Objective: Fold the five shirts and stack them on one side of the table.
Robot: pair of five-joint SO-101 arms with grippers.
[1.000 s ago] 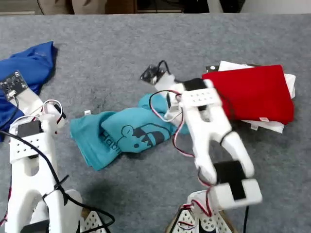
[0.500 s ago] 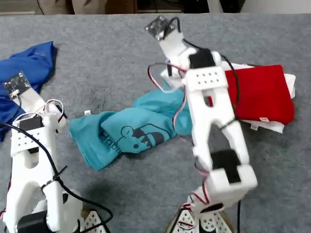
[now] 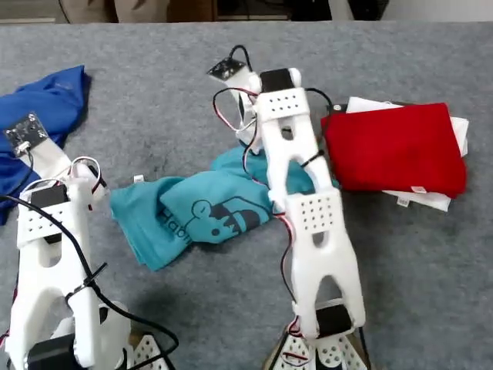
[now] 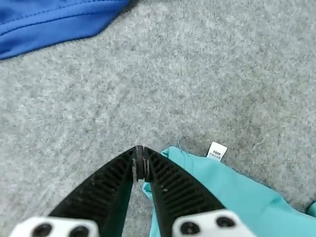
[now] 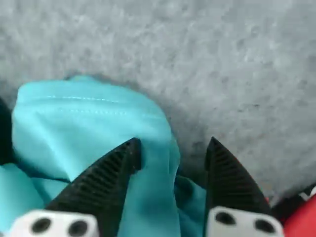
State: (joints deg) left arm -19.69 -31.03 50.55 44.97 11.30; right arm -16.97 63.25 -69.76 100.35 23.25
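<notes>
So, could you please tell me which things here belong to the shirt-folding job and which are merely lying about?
Part of the job: teal shirt; blue shirt; red shirt, folded; white shirt under it; left gripper; right gripper.

Not part of it: grey table cover; furniture behind the table.

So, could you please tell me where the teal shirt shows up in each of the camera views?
High view: teal shirt crumpled in the middle of the picture.
Left wrist view: its corner lies beside the shut left gripper.
Right wrist view: a fold sits inside the open right gripper.
Landmark: the shirt's white tag, seen in the high and left wrist views.
</notes>
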